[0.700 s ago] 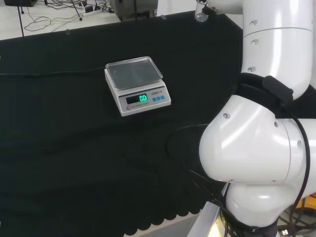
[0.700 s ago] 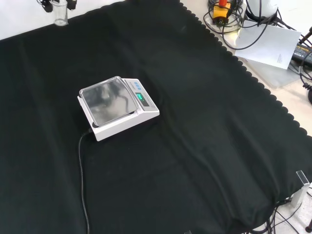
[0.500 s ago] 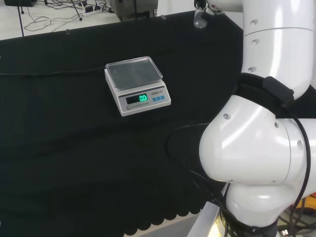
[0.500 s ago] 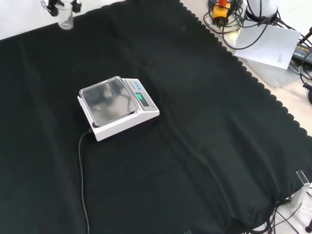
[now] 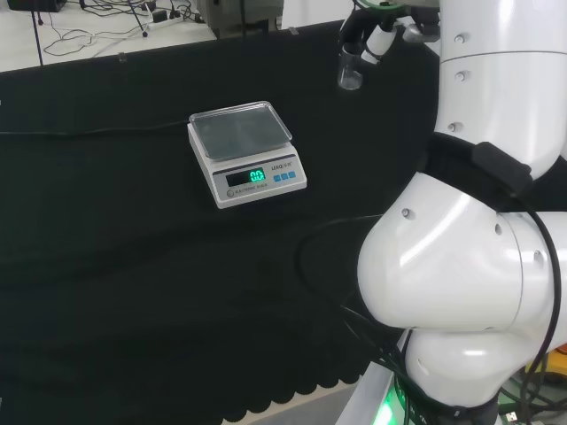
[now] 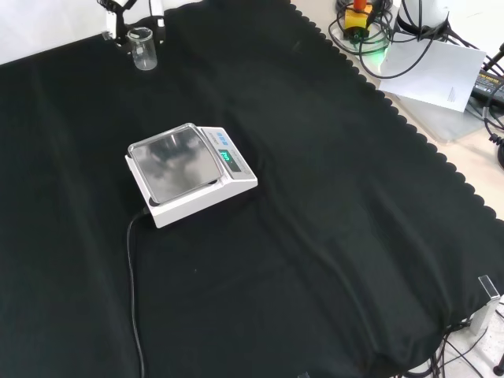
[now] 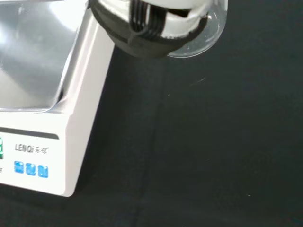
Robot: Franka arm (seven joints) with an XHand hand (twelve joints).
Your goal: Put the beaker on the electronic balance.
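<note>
Clear glass beaker [image 5: 350, 75] is hanging in the air above the black cloth, held by the hand [image 5: 376, 35]; fingers are curling round its upper part, so hand is clamped on the beaker. In the front view the beaker [image 6: 142, 57] is showing near the far edge of the bench, toward the far left corner, with the hand [image 6: 118, 17] coming in from above it. Beaker is sitting upright or nearly so; cannot tell if anything is inside, it is looking empty. In the wrist view the beaker's round base [image 7: 199, 35] is showing just past a black and white part of the hand [image 7: 147, 21].

Electronic balance [image 5: 245, 152] is standing on the cloth well apart from the beaker, nearer the bench's middle. In the front view the balance [image 6: 189, 173] is sitting closer to the camera than the beaker, its steel pan [image 6: 173, 161] bare and shiny, nothing resting on it. Green digits are glowing on its display [image 5: 247, 177], blue buttons [image 5: 284, 177] beside that. In the wrist view the balance [image 7: 47, 109] is lying beside the beaker's base, not under it.

A black cable [image 6: 132, 299] is running from the balance toward the near edge of the bench in the front view. The arm's white links [image 5: 469, 266] are standing at the head view's right.
</note>
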